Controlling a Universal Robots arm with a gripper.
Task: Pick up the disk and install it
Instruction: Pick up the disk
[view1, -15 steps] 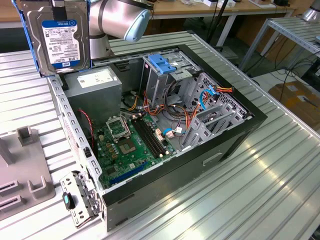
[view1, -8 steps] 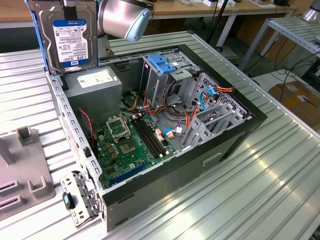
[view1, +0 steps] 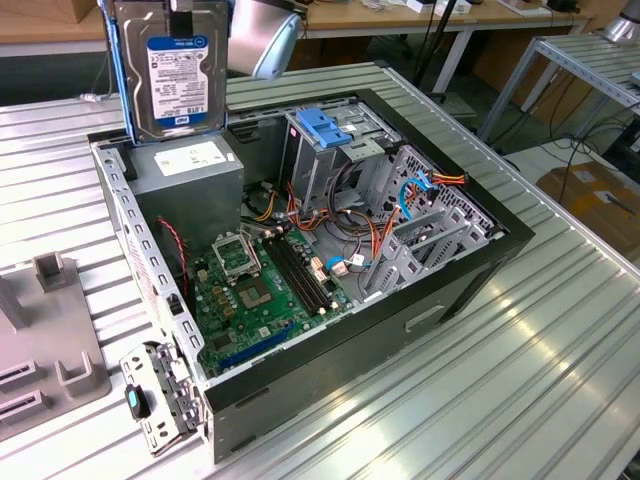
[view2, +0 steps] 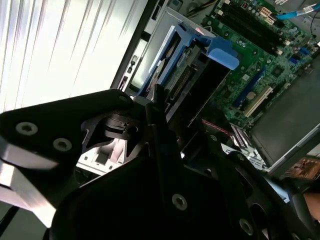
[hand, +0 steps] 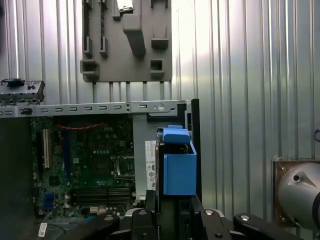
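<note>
One flat rectangular metal disk (view1: 176, 72), with a white-and-blue label and blue plastic side rails, is the part you follow here. It hangs upright in the air, label toward the exterior camera, above the big grey power supply box (view1: 190, 185) with the white label. You cannot tell from these views how close its lower edge comes to the box.

The black gripper (hand: 173, 204) holds the disk. In the first wrist view its fingers stand on either side of the disk's upper end, closed in to the disk's own thickness, and the blue rail runs away from them toward the case below. The rounded silver arm joint (view1: 262, 38) sits just beside the disk, on the exterior view's right.

Below, the open black computer case (view1: 470, 270) lies on its side on the ribbed metal table (view1: 520, 400). Inside it you see the green motherboard (view1: 262, 292) on the floor. On the exterior view's right of the power supply box stands the grey metal drive cage (view1: 310, 165), topped by a blue plastic latch (view1: 325, 125); the disk is apart from that cage. A grey plastic fixture (view1: 50, 345) rests on the table on the exterior view's left of the case.
</note>
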